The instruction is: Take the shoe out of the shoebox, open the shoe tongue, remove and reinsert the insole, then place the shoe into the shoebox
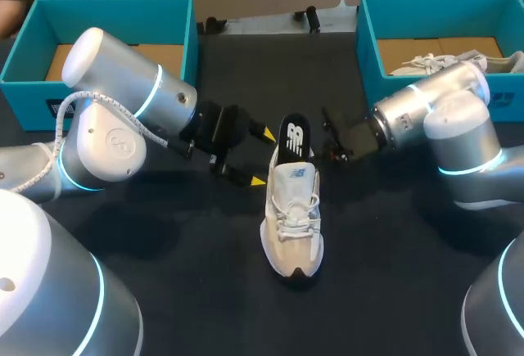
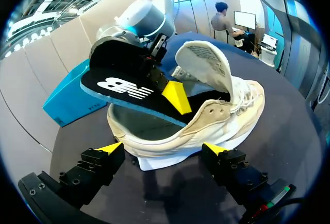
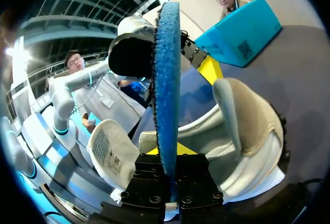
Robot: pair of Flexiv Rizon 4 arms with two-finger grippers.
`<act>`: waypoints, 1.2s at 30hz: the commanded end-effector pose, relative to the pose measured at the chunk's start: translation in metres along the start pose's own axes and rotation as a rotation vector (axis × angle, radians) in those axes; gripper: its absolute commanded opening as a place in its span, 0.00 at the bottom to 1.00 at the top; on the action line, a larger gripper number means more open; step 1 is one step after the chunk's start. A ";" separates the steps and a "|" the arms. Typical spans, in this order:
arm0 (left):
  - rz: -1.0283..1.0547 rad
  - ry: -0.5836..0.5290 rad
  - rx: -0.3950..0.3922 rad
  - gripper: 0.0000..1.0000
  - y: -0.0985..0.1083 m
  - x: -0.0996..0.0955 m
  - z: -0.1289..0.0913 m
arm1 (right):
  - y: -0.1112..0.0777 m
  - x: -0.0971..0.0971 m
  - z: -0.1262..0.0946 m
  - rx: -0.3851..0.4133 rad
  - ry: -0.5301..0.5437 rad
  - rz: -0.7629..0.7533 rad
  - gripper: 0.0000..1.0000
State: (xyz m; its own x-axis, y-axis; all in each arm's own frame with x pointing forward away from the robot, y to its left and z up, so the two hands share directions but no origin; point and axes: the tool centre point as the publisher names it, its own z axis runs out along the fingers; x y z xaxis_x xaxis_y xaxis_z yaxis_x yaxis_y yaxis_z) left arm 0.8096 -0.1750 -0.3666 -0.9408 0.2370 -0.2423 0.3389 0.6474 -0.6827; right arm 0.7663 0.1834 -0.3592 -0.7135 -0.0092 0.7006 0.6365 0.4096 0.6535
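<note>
Insole half out of the shoe, pinched by the right claw; left claw wide at the heel.

The white shoe stands upright mid-counter, tongue standing up. The black insole rises from the heel opening, its front end apparently inside the shoe. The right claw is closed narrow across the insole's blue foam edge. The left claw stands wide, both fingers on the same side of the shoe, seemingly not touching. Assessment: the insole is thin, light and flexible and will buckle if pushed from its far end, so it should be held near the heel end and fed in toe-first. The shoe is light and soft-sided with a firmer heel counter, liable to slide, so brace it at the heel.
</note>
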 end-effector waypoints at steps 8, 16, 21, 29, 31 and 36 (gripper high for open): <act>0.000 -0.001 -0.002 1.00 0.000 0.001 0.001 | 0.003 -0.001 0.002 -0.008 -0.030 -0.019 0.15; 0.000 -0.001 -0.002 1.00 0.000 0.001 0.001 | 0.013 0.002 -0.006 -0.007 -0.062 -0.044 0.25; 0.000 -0.001 -0.002 1.00 0.000 0.001 0.001 | 0.020 0.001 -0.010 -0.009 -0.078 -0.063 0.26; 0.000 -0.001 -0.002 1.00 0.000 0.001 0.001 | 0.033 -0.004 -0.018 0.017 -0.088 -0.084 0.24; 0.000 -0.001 -0.002 1.00 0.000 0.001 0.001 | 0.033 -0.007 -0.017 0.032 -0.078 -0.070 0.12; 0.000 -0.001 -0.002 1.00 0.000 0.001 0.001 | 0.028 -0.008 -0.012 0.053 -0.064 -0.038 0.00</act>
State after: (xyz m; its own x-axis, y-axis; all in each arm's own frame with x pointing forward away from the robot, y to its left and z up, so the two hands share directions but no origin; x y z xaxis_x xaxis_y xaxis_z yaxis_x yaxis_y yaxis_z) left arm 0.8096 -0.1750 -0.3666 -0.9408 0.2370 -0.2423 0.3389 0.6474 -0.6827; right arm 0.7901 0.1797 -0.3393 -0.7587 0.0385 0.6502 0.5947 0.4482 0.6674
